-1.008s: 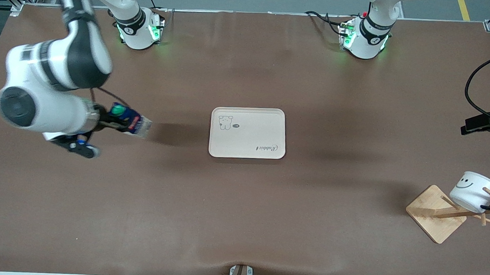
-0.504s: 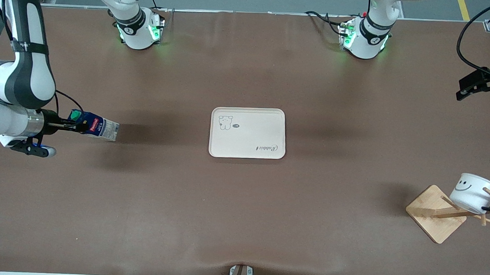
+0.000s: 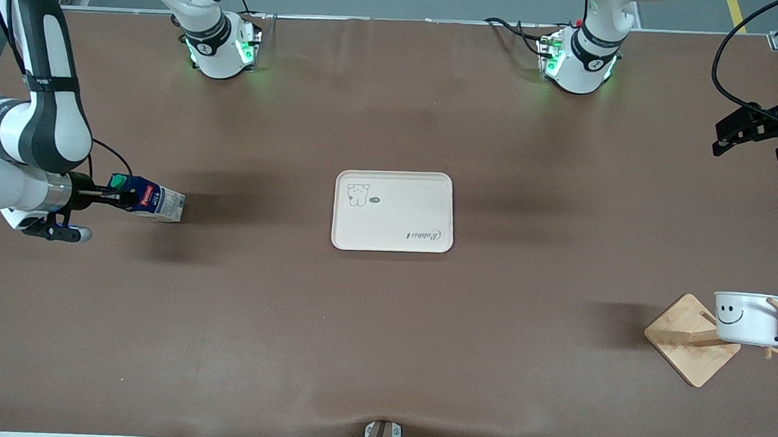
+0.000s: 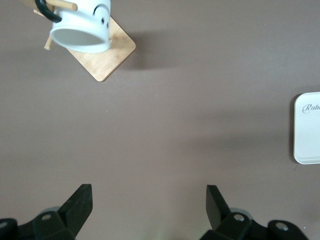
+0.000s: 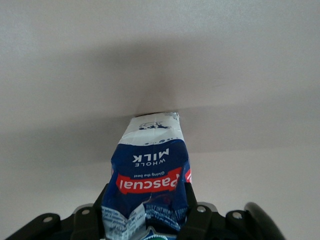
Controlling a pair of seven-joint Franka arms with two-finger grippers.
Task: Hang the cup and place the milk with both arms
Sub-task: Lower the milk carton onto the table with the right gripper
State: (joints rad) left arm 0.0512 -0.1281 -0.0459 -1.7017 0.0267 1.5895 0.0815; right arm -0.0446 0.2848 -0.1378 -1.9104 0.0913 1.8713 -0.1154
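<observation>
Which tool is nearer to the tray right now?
Right. The right tool, shut on the milk, is toward the right arm's end from the tray; the open left tool is much farther off toward the left arm's end.

Glossy carton [image 3: 153, 203], wooden rack [image 3: 692, 339]

On the milk carton [image 5: 148, 175] we read "Pascual" and "WHOLE MILK"; on the tray [image 3: 393, 211] we read a cursive "Rabbit".
</observation>
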